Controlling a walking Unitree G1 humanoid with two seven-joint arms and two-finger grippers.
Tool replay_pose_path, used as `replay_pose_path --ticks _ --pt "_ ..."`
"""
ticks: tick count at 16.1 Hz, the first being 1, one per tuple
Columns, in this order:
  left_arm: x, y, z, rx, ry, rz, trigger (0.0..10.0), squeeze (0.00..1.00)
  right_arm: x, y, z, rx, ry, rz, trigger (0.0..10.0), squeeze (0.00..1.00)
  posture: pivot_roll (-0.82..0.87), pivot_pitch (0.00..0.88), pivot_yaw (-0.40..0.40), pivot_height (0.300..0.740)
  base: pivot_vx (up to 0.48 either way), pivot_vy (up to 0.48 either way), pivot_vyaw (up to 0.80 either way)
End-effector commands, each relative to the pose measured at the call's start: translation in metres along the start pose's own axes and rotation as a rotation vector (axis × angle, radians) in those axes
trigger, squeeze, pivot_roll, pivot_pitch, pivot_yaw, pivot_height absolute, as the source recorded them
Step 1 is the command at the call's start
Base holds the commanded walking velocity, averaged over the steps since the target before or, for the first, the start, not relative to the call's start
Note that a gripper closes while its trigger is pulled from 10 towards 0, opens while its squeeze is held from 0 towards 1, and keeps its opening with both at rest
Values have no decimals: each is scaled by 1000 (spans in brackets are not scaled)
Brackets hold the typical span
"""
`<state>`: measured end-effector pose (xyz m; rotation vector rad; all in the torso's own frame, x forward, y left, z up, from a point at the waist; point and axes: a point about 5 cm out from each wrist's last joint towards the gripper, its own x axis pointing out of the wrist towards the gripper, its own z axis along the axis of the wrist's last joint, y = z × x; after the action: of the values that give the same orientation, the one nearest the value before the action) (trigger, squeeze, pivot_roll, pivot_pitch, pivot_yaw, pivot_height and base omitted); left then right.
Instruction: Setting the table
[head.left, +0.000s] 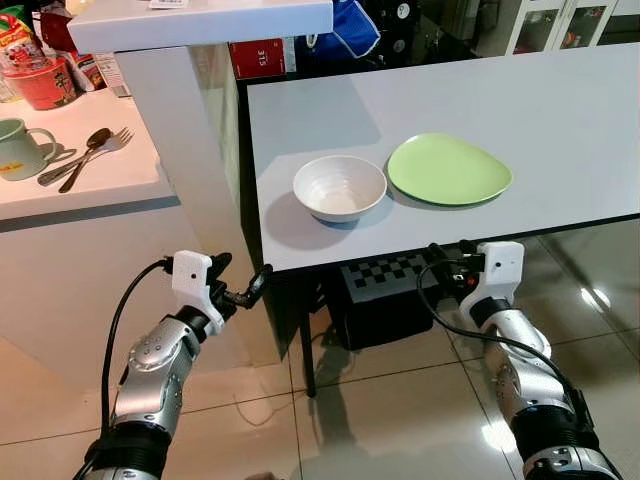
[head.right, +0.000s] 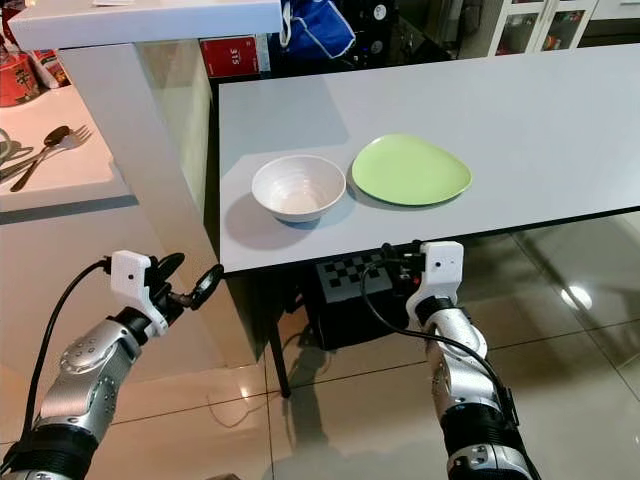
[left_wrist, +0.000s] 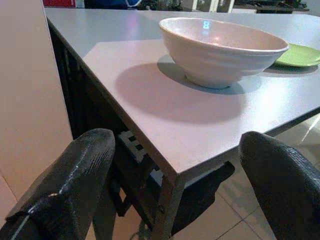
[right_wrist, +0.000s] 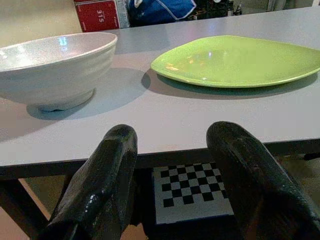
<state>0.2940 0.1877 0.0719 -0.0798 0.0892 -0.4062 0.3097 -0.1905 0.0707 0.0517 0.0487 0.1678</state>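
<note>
Both tools, left tool (head.left: 242, 278) and right tool (right_wrist: 172, 165), are hovering open-fingered just below the worktop (head.left: 560, 110) edge, near the white bowl (head.left: 339, 187) sitting beside the green plate (head.left: 449, 169).

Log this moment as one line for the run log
bowl and plate on table | left claw open, below table edge | right claw open, empty, below edge

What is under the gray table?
Under the table sits a black-and-white checkered board atop something dark. The tabletop hides whatever lies further back. Both hands, left and right, hover near its front edge.
</note>
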Motion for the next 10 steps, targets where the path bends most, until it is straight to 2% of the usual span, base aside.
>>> replay_pose_path --ticks 1,3,10 --pt "6 -1 10 31 -25 -8 10000 0 0 3 -2 5 10 5 10000 0 -4 0 69 740 0 0 0" --pt "8 -4 10 53 -23 -8 10000 0 -2 5 -4 10 13 8 10000 0 -6 0 73 740 0 388 0" --pt "13 -6 13 49 -25 1 10000 0 -4 5 -7 19 24 5 10000 0 -10 0 77 740 0 480 0"
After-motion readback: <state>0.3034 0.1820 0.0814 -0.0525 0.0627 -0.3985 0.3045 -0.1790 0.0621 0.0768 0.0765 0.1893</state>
